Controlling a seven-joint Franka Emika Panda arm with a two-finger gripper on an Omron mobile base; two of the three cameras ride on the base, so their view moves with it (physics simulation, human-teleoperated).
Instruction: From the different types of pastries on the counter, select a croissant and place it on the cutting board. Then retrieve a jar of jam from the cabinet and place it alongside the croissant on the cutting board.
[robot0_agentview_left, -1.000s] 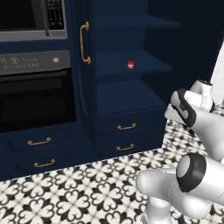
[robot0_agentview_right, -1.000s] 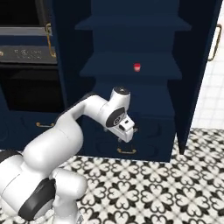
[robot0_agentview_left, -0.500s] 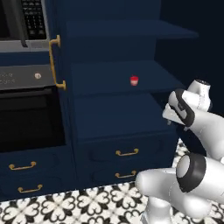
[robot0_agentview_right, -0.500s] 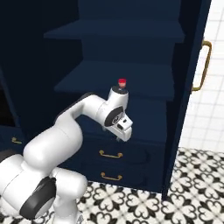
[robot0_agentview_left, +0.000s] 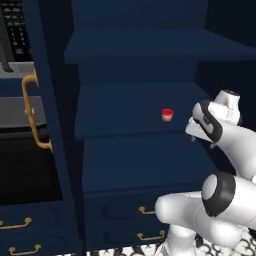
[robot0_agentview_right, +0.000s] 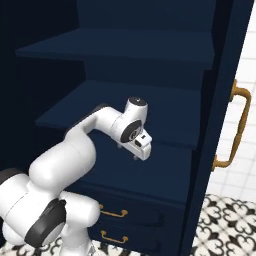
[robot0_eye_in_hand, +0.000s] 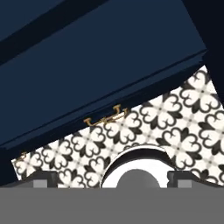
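Ahead of the pincer (robot0_agentview_left: 204, 144) and a little above it, the jar of jam (robot0_agentview_left: 167, 114) sits alone on a middle shelf of the cabinet (robot0_agentview_left: 130, 45), a tall dark navy cupboard standing open with bare shelves above and below. The jar is tiny, with a bright red lid and a paler body, and it stands upright near the shelf's front edge, within reach from outside. The pincer hangs in front of the shelf unit, off to the jar's right in the left base view and apart from it, pointing downward. Its hand camera looks down at the brass-handled drawers (robot0_eye_in_hand: 105, 117) and the black-and-white patterned floor tiles (robot0_eye_in_hand: 175, 122), so it is not yet aimed at the jar. Its two fingers stand wide apart and hold nothing, ready to close around the jar. Judging by this, the robot is at the jam-fetching step, with the hand needing to lift and tilt toward the shelf.
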